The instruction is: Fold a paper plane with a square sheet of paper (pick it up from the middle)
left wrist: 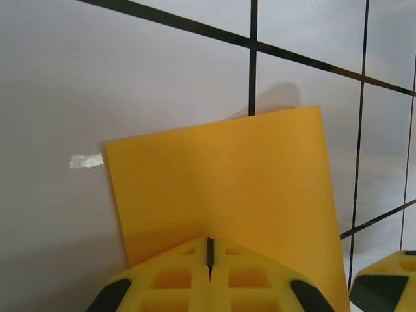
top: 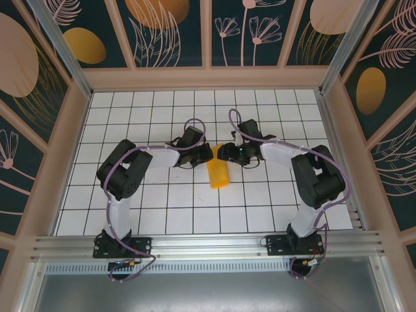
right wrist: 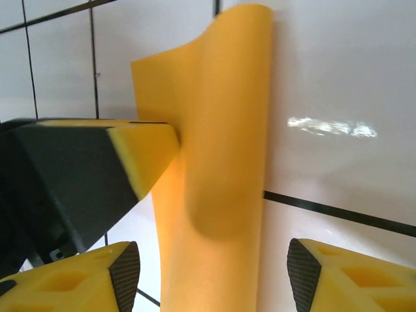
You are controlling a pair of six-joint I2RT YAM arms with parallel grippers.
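**Left grip on paper, right jaws wide**

Left gripper: yellow fingers pressed together, on the far part of the thin orange-yellow sheet of paper, which is doubled over into a narrow strip. Right gripper: fingers spread wide, straddling the strip, clear of it on both sides. Top view: strip lies mid-table, long axis running 12 to 6; left gripper at its 10 o'clock, right gripper at its 1 o'clock. White, black-lined grid table beneath.
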